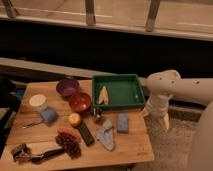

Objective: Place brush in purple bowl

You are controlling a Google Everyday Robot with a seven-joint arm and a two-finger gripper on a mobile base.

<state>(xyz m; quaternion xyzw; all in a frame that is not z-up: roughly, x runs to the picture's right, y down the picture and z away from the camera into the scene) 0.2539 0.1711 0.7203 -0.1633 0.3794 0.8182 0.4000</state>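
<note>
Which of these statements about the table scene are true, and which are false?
1. The brush lies in the purple bowl. False: it lies on the table, at the lower left of the view, far from that bowl.
2. The gripper hangs beside the table's right edge, fingers open, holding nothing. True.
3. The red bowl stands right next to the purple bowl. True.
4. The green tray is empty. False: a pale yellow item lies in its left side.
</note>
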